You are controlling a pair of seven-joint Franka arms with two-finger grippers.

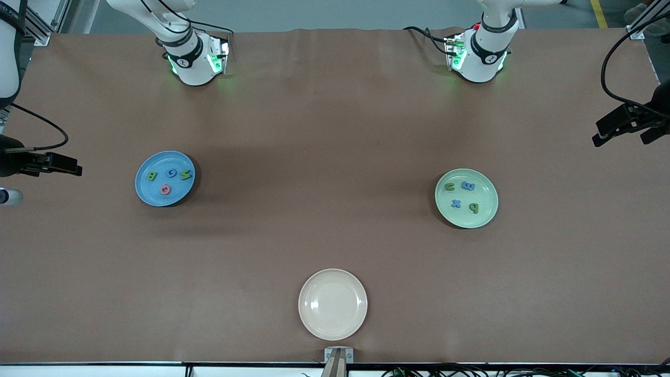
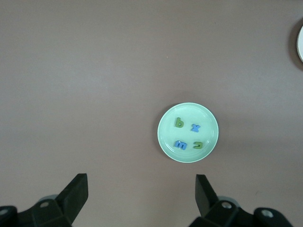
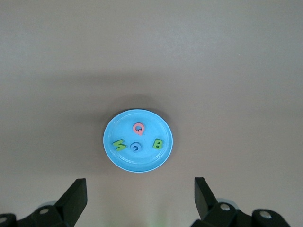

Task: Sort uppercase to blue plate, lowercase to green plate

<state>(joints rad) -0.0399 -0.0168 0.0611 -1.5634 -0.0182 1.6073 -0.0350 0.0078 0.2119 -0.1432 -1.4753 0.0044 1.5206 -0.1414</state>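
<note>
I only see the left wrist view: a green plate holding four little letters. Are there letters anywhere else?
Observer: Yes, on a blue plate toward the right arm's end of the table: a green B, blue G, green M and a red round letter.
Operator: Any third plate?
Observer: A cream plate, nearer the front camera than both.
Operator: And the other arm's gripper?
Observer: The right gripper is open, holding nothing, over the table's edge at its own end.
</note>
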